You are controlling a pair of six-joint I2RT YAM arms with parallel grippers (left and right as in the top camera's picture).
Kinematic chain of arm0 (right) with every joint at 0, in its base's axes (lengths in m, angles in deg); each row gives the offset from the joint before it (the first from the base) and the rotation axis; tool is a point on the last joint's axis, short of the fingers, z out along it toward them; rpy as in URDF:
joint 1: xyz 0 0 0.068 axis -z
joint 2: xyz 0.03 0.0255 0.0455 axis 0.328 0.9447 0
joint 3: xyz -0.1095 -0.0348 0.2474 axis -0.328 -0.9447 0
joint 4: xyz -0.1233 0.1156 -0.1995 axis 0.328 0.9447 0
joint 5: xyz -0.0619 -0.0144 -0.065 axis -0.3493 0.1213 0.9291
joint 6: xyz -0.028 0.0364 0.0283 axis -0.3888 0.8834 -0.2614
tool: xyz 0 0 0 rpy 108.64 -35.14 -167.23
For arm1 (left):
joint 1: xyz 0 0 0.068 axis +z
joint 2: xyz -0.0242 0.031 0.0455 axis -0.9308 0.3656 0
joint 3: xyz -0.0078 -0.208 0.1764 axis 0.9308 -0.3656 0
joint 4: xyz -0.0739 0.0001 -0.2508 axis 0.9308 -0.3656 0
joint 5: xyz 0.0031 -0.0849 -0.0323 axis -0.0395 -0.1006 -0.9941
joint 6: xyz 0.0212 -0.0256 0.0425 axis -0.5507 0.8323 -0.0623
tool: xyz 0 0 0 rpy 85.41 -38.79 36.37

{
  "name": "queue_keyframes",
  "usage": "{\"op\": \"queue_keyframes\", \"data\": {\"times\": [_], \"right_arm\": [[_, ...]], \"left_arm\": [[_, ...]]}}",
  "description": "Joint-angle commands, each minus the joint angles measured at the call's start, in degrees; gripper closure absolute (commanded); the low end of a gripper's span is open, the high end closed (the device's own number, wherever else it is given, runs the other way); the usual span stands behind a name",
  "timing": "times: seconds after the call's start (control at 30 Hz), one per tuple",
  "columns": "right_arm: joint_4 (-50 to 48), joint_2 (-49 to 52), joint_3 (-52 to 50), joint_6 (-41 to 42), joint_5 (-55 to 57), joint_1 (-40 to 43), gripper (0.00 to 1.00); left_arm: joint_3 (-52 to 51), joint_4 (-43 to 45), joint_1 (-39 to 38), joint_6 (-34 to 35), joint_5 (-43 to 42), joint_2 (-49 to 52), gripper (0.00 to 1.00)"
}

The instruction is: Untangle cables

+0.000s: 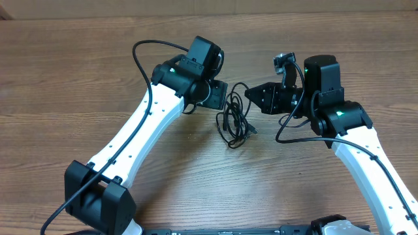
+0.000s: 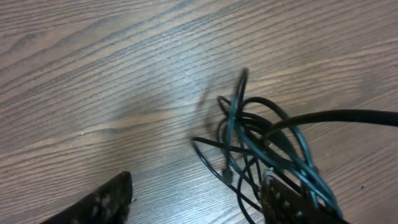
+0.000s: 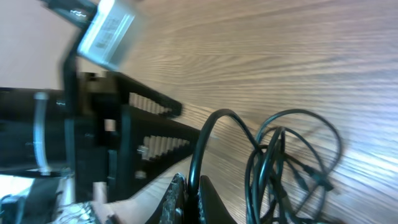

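We log the cables (image 1: 234,124) as one small black tangle above the wooden worktop (image 1: 98,59), hanging near the middle between the tips of the two arms. Left pincer (image 2: 199,186): its fingers (image 2: 106,202) stand wide apart. Several loops of the tangle lie across the finger on the right of its wrist view, and a small plug end shows among the loops. Right pincer (image 3: 191,198): its fingers are drawn together and clamped on one strand, which arches up out of them and curves down into the loops. From overhead we see the two pincers facing each other, near but apart, with the tangle trailing from between them toward the arm bases.
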Motion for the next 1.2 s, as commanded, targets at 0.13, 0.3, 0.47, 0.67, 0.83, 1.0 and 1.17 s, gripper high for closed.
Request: {"op": "queue_keyframes", "data": {"times": [0.13, 0.3, 0.47, 0.67, 0.83, 1.0, 1.17], "right_arm": [[1.1, -0.6, 1.4, 0.0, 4.0, 0.2, 0.96], [13.4, -0.5, 1.4, 6.7, 34.3, 0.2, 0.94], [26.9, 1.0, 1.1, 16.3, 63.8, 0.9, 0.71], [29.4, 1.5, 1.1, 16.0, 62.1, 1.1, 0.35], [29.4, 1.5, 1.1, 16.1, 60.5, 1.1, 0.28], [29.0, 1.5, 1.1, 16.1, 60.3, 1.1, 0.26], [29.0, 1.5, 1.1, 16.0, 60.3, 1.1, 0.24]], "left_arm": [[-0.3, 1.7, 0.6, -0.1, -6.5, 0.2, 0.12], [-0.4, 1.0, 0.6, -0.2, -7.4, 1.7, 0.11], [-0.4, -0.1, 0.5, -0.3, -10.2, 5.1, 0.12], [-0.4, 1.3, 0.5, -2.0, -15.6, 8.9, 0.12], [-0.4, 2.1, 0.5, -3.3, -15.7, 10.5, 0.11], [-0.4, 1.5, 0.5, -3.2, -17.6, 12.7, 0.27], [-0.4, -1.2, 0.5, -3.3, -16.6, 14.5, 0.31]]}}
